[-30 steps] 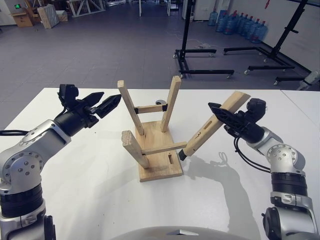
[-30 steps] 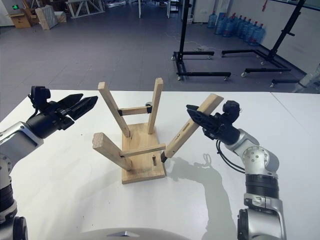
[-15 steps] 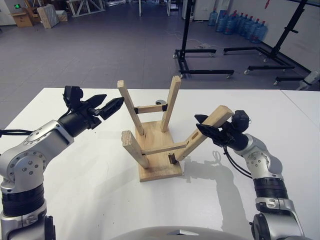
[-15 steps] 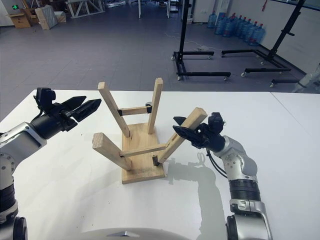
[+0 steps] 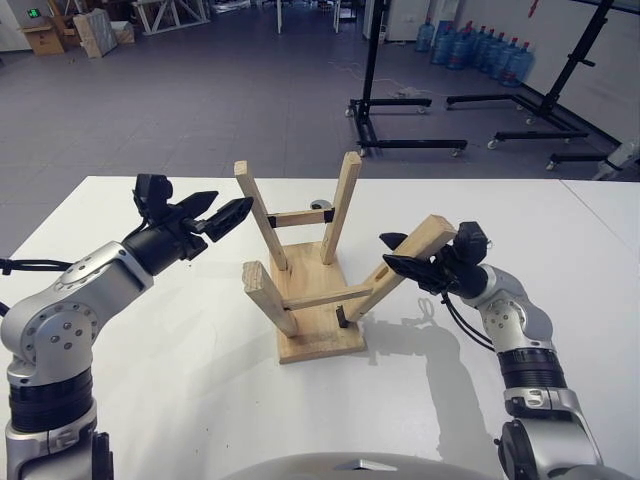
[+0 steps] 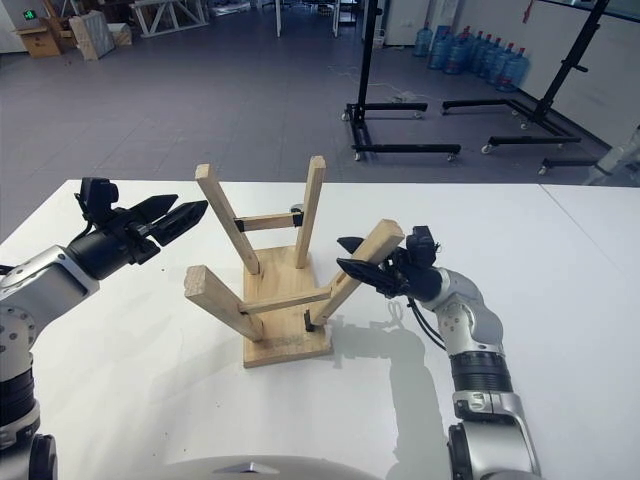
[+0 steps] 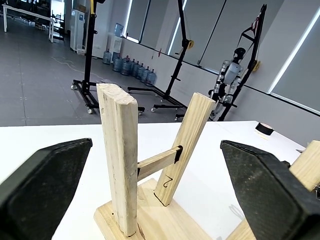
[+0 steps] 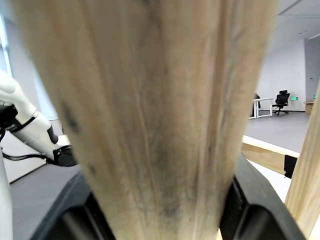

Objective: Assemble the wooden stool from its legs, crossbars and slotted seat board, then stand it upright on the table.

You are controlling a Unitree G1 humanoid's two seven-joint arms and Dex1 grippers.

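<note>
Head views: the seat board (image 5: 318,340) lies flat on the white table (image 5: 180,380). 3 legs (image 5: 341,207) stand up from it, and one crossbar joins the 2 back ones; another runs from the front-left leg toward the 4th leg. Your right gripper (image 5: 385,250) is clamped on the upper part of the 4th leg (image 5: 375,290). That leg leans from the board's right edge up toward the right, and you cannot tell whether its lower end sits in a slot. Your left gripper (image 5: 232,212) hovers above the table to the left of the legs, apart from them, with its jaws spread and nothing held.

Left wrist view: the 2 black fingers (image 7: 40,185) stand wide apart. Between them, farther off, you see 2 upright legs joined by a crossbar, rising from the board.

Right wrist view: the 4th leg runs up the middle, with dark finger pads (image 8: 245,210) pressed against both its sides.
</note>
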